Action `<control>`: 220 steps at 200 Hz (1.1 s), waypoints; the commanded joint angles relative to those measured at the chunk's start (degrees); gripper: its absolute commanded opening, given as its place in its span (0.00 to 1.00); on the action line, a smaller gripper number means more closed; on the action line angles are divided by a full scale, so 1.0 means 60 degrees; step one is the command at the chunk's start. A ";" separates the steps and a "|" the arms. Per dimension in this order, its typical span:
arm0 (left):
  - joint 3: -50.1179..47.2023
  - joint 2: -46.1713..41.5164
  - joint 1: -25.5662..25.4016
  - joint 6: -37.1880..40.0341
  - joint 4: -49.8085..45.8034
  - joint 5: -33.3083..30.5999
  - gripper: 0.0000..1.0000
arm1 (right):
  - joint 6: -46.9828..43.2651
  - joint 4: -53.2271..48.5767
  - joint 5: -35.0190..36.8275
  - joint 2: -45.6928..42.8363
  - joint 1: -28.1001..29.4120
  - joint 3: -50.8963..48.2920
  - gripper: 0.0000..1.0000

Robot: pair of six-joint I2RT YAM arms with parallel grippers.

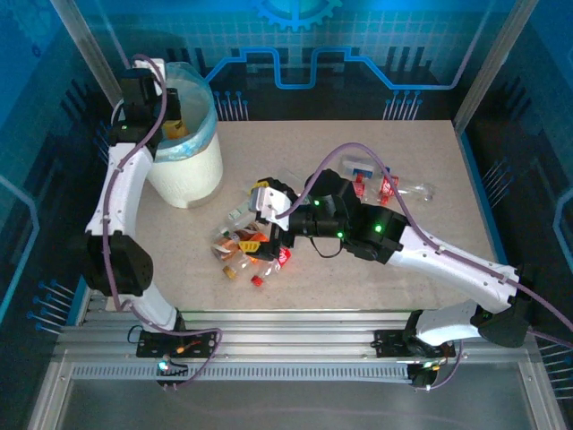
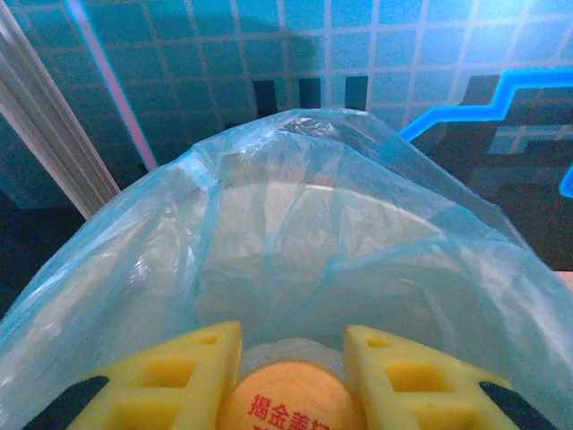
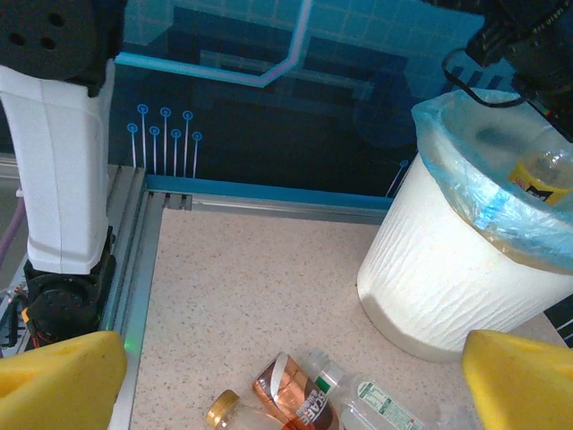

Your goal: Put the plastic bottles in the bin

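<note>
Yellow foam pads tip both grippers, two arms working one table (image 1: 358, 269) with one bin (image 1: 192, 175) on it. The left gripper (image 2: 291, 345) is clamped tight on a single bottle, and the held bottle (image 2: 291, 403) sits between the pads inside the mouth of the bin (image 2: 295, 233), ringed by the pale blue liner. Its orange top carries red Chinese characters. The upper row reads roughly 揭金盖 and the rest is cut off by the frame edge. From the right wrist the same held bottle (image 3: 537, 175) shows a yellow label with dark print too small to read, hanging just above the liner rim of the white, ribbed bin (image 3: 448, 278). The right gripper (image 3: 288, 345) stands spread wide with nothing between its pads, high over a heap of bottles (image 1: 242, 251) near the middle of the table. Three of that heap show beneath it: a copper-labelled bottle (image 3: 291, 390) with white lettering too tilted to read, a gold-capped bottle (image 3: 224, 412) just beside it, and a white-labelled bottle (image 3: 376, 412) with green marks. From above the heap holds perhaps six or more, with red and orange labels, tangled too closely to count. Well apart, toward the far right, at least three far bottles (image 1: 385, 186) lie in a row, two with red labels.
</note>
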 commanded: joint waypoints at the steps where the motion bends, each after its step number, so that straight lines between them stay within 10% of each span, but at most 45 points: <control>1: 0.0103 0.0494 0.0057 0.0636 0.0636 -0.0170 0.13 | -0.0162 -0.0145 0.0180 -0.0001 0.0201 0.0028 0.97; 31: 0.0255 0.0695 0.0039 0.0411 0.0474 -0.0013 0.61 | -0.0234 -0.0302 0.0367 -0.0008 0.0242 0.0029 0.97; 48: 0.0382 0.0650 0.0044 0.0220 0.0397 0.0046 0.69 | -0.0243 -0.0255 0.0387 -0.0003 0.0246 0.0003 0.97; 155: 0.0795 -0.0156 0.0035 -0.0568 -0.0314 0.0481 0.66 | -0.0461 -0.1134 0.0885 -0.0177 0.0122 0.0108 0.98; 220: -0.1373 -0.3281 -0.0881 -0.0721 0.0290 0.1597 0.65 | -0.4228 -0.3156 -0.0973 -0.0573 -0.1821 -0.0995 0.95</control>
